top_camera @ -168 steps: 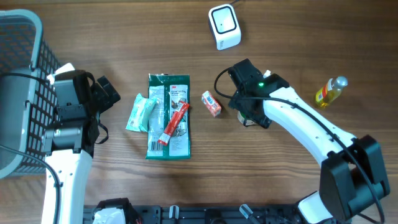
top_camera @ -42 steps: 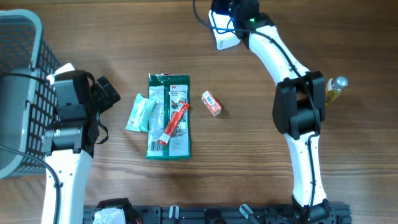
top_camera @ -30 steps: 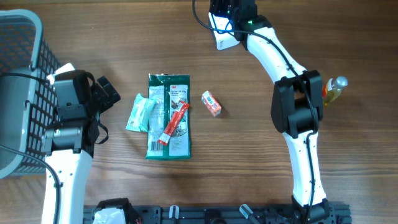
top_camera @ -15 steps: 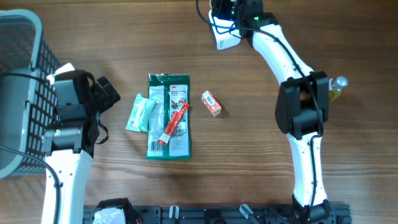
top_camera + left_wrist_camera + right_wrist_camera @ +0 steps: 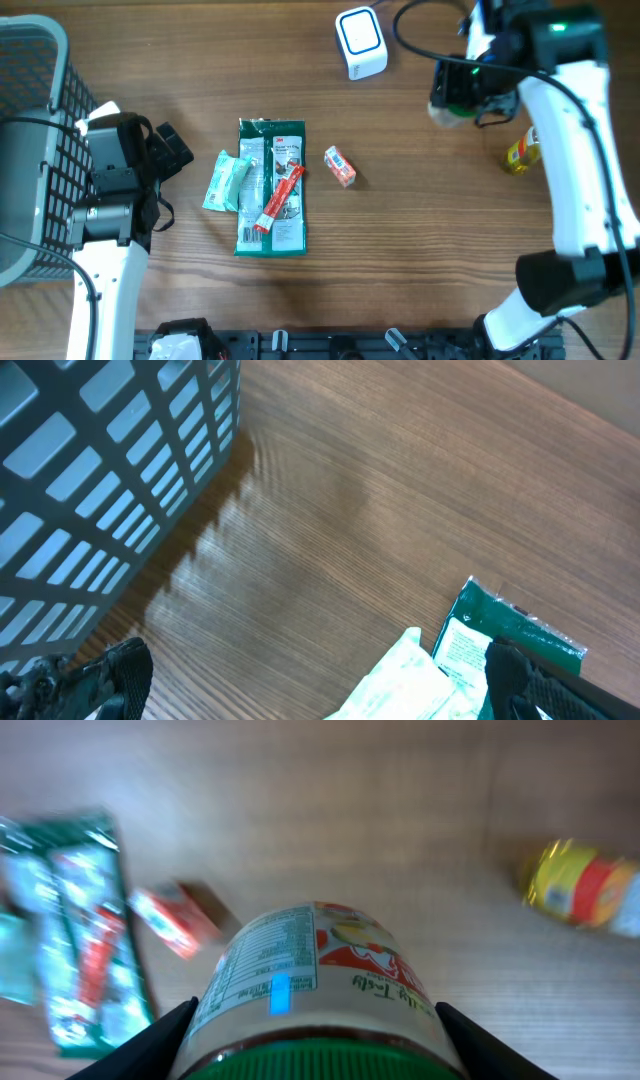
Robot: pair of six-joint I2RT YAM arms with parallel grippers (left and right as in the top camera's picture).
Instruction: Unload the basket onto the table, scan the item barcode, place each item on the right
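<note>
The right pincer [image 5: 452, 98] has swung away from the barcode scanner [image 5: 361, 42]. Half a second ago it sat right over that white unit at the far edge; now it hangs off to the scanner's right, well apart from it, and the scanner's face is uncovered again. Its jaws stand partly open, clamped on either side of a green-lidded jar [image 5: 300, 975], which the wrist view shows lying lid-first toward the camera with its printed label facing up. So the task's item is in the air in the right arm's grip, not on the tabletop [image 5: 400, 250]. A yellow bottle [image 5: 522, 155] stands just to its near right. This looks like the presentation to the scanner is over and the jar is being carried off. Whether a read actually registered cannot be told from here. The left pincer [image 5: 170, 148] has not stirred: it rests wide open and empty beside the grey basket [image 5: 30, 60]. The green packet [image 5: 271, 187] and the small red box [image 5: 340, 166] lie where they were, mid-table and untouched.
</note>
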